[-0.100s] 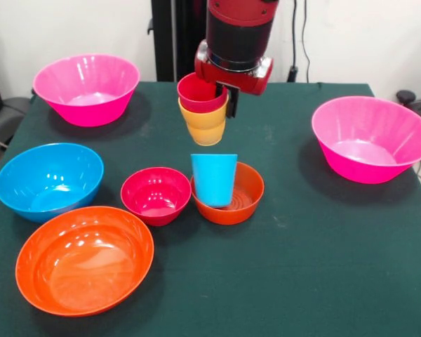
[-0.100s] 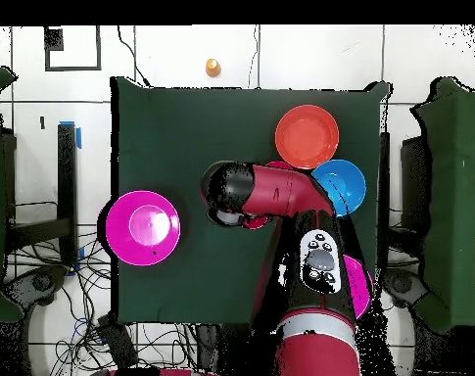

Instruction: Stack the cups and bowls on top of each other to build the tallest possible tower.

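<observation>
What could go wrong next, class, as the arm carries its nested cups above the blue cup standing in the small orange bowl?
1. The gripper holds the red cup by its rim only; the cups nested under it, the lowest yellow, could slip off.
2. The blue cup stands upright in the small orange bowl, seemingly off-centre; a misaligned descent might tip it.
3. The crimson bowl sits very close beside that bowl, so a toppling cup could knock into it.

— The bowls, say the wide orange bowl (image 1: 84, 260) at the table's near left corner?
— Glossy smooth plastic with bright highlights; the blue cup (image 1: 214, 180) too.
— The table (image 1: 323, 281)?
— Matt dark green cloth.
— The arm (image 1: 240, 28)?
— Shiny red casing.
</observation>
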Available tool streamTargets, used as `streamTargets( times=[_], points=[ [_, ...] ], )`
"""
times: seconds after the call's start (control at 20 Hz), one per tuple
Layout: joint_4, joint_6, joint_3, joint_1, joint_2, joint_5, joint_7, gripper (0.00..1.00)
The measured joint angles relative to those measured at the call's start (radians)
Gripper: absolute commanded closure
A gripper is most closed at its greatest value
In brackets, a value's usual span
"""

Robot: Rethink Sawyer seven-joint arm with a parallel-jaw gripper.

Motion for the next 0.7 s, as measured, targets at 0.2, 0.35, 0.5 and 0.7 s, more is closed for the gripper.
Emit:
streamTargets(
  times=[0.2, 0.35, 0.5, 0.7],
  points=[
    [0.0, 0.0, 0.003, 0.0, 0.0, 0.002, 0.0, 1.0],
    [-0.003, 0.0, 0.003, 0.0, 0.001, 0.002, 0.0, 1.0],
    [-0.022, 0.0, 0.003, 0.001, 0.011, 0.002, 0.0, 1.0],
    [-0.066, 0.0, 0.003, 0.001, 0.037, 0.0, 0.0, 1.0]
  ],
)
